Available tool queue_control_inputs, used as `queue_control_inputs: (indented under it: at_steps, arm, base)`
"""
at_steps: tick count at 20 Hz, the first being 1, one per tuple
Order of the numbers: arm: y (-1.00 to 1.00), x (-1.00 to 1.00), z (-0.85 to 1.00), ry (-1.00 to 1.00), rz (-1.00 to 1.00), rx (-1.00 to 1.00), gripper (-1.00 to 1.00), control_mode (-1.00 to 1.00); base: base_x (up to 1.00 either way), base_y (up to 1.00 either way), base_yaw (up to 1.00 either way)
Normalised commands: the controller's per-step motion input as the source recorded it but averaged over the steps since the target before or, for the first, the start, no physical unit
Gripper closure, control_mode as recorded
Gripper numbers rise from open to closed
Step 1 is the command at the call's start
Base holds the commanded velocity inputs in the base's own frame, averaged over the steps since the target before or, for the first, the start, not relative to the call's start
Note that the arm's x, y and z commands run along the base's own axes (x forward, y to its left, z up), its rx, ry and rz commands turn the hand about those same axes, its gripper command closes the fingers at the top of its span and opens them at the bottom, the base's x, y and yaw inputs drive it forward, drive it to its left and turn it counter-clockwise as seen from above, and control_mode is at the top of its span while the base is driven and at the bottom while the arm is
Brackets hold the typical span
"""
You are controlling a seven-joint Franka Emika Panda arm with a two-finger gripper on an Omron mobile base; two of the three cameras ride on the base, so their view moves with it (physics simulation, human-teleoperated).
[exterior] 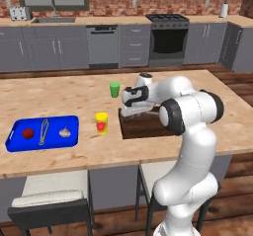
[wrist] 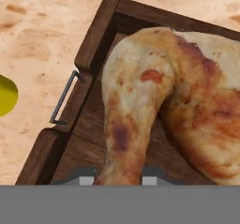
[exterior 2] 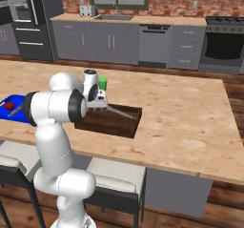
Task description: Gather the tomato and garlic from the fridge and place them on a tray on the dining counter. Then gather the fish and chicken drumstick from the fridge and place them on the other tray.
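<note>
My gripper (wrist: 115,181) is shut on the thin end of the browned chicken drumstick (wrist: 140,101), inside the left end of the dark wooden tray (wrist: 96,31). From the base the gripper (exterior: 129,106) hangs low over that tray (exterior: 143,129) on the dining counter. A slim grey shape, apparently the fish (exterior 2: 121,112), lies in the wooden tray (exterior 2: 128,127). The blue tray (exterior: 15,143) at the left holds the red tomato (exterior: 27,133) and the white garlic (exterior: 65,132), with a long grey utensil (exterior: 43,131) between them.
A yellow cup (exterior: 101,123) stands just left of the wooden tray, and a green cup (exterior: 114,89) stands behind it. Stools (exterior: 49,198) are tucked under the counter's near edge. Bare counter (exterior 2: 190,112) stretches to the right of the wooden tray.
</note>
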Motion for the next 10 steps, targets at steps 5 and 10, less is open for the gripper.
queue_control_inputs:
  at_steps: [5,10]
  arm:
    - [0.0,0.2,-0.13,0.0,0.0,0.0,1.0,-1.0]
    - [0.0,0.0,0.0,0.0,0.0,0.0,-1.0,-1.0]
  base:
    - [0.0,0.0,0.0]
    - [0.0,0.0,0.0]
